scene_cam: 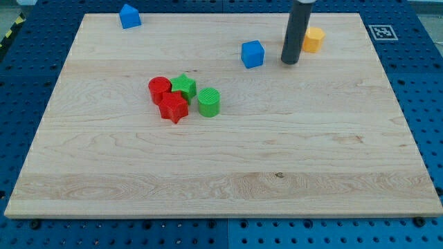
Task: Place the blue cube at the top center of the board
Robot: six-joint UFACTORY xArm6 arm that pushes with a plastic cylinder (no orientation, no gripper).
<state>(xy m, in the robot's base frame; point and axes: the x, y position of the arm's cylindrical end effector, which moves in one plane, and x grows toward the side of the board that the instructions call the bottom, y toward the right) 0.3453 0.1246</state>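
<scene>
Wood-grain board [228, 173]: blue cube [252, 54] just left of my tip [289, 62]; no pincer on rig.

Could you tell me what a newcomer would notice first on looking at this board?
Probably the dark rod coming down from the view's top, my tip resting between the blue cube on its left and the orange block on its right. Next, the tight cluster left of centre: a red cylinder, a red star, a green star and a green cylinder.
</scene>
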